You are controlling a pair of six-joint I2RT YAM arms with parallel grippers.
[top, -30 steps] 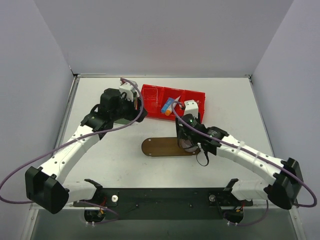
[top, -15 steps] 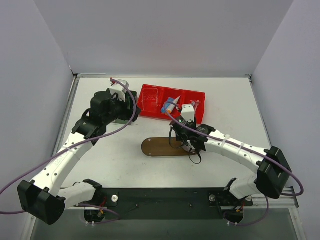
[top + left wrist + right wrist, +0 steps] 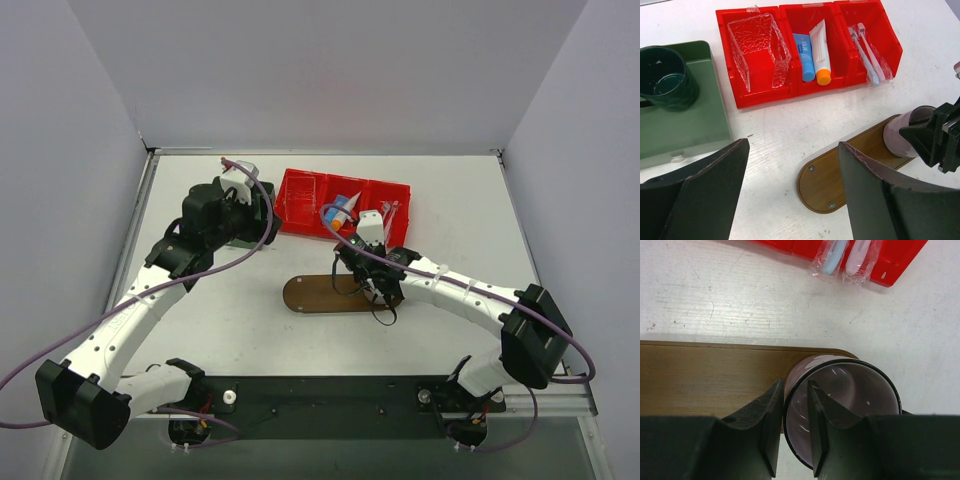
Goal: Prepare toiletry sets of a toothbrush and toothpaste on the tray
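My right arm [image 3: 450, 290] lies low over the oval brown wooden tray [image 3: 700, 375]. My right gripper [image 3: 794, 385] straddles the translucent pink mug [image 3: 850, 390] at its rim, grip unclear. My left gripper [image 3: 792, 150] gapes. The red plastic bin [image 3: 765, 97] holds toothpaste tubes [image 3: 821, 47] and toothbrushes [image 3: 867, 55].

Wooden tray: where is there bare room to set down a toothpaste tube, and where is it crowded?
The tray is bare from its studded end to the pink mug. The table between tray and red bin is free too. Crowded: the mug end, where the right gripper clamps its wall.
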